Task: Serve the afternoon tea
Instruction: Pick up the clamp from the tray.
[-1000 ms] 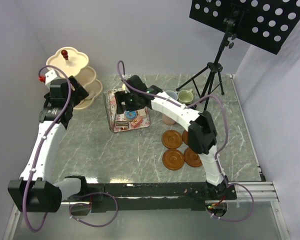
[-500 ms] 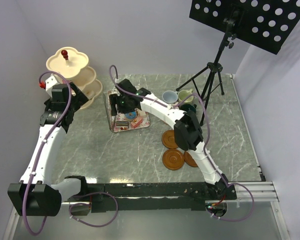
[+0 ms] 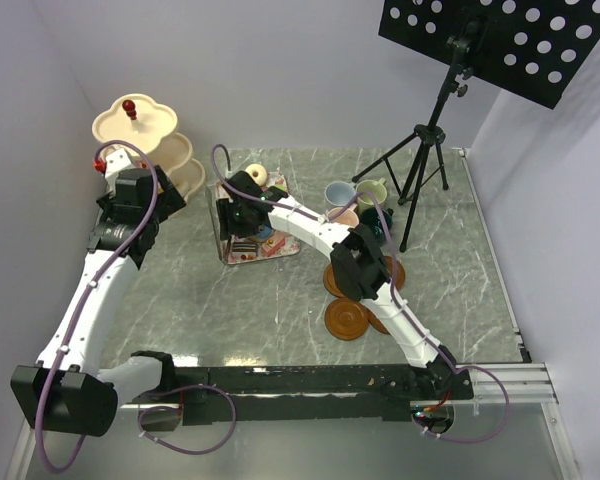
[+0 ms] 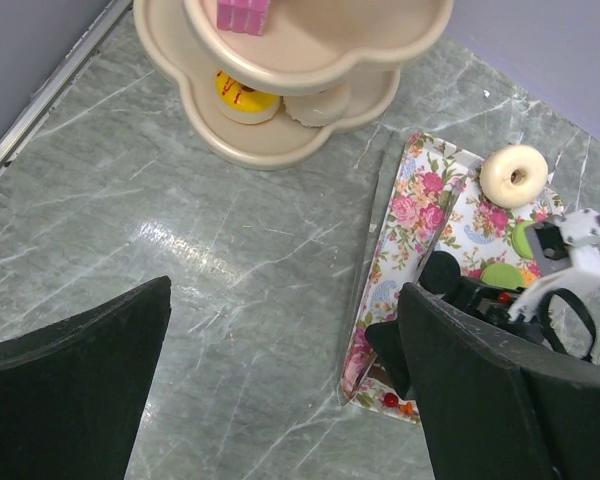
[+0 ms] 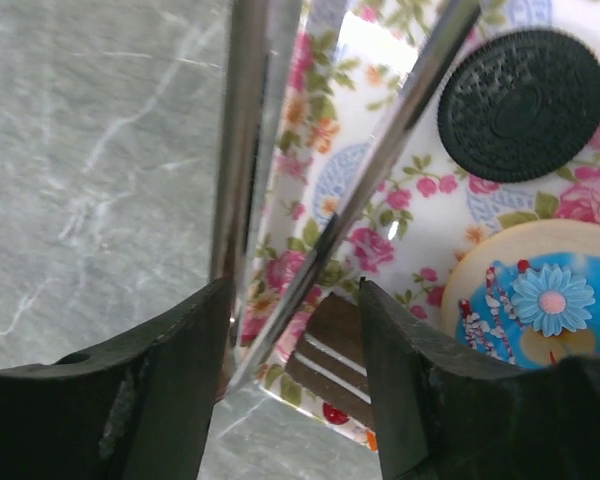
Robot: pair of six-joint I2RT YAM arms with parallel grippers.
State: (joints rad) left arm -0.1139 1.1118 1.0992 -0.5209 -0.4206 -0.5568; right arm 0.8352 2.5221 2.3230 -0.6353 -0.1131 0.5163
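Observation:
In the right wrist view my right gripper (image 5: 295, 380) stands open astride the metal tongs (image 5: 248, 150) at the left rim of the floral tray (image 5: 420, 210). Its left finger lies against one tong arm; the right finger is apart from the other. On the tray lie a black cookie (image 5: 522, 103), a blue-iced cookie (image 5: 525, 300) and a chocolate layer slice (image 5: 330, 350). My left gripper (image 4: 280, 400) hangs open and empty over bare table by the cream three-tier stand (image 4: 280, 140), which holds a pink cake (image 4: 242, 14) and a yellow cake (image 4: 244, 95). A donut (image 4: 514, 173) sits at the tray's far end.
Mugs stand behind the right arm: light blue (image 3: 338, 192), light green (image 3: 372, 190), pink (image 3: 345, 215), dark green (image 3: 378, 225). Brown saucers (image 3: 346, 318) lie near the right arm's elbow. A black tripod (image 3: 420, 150) stands at the back right. A wall runs close behind the stand (image 3: 140, 125).
My right gripper has swung left across the tray to its left rim, and its jaws have narrowed around the tongs. The left arm has shifted slightly right and to the front, still open.

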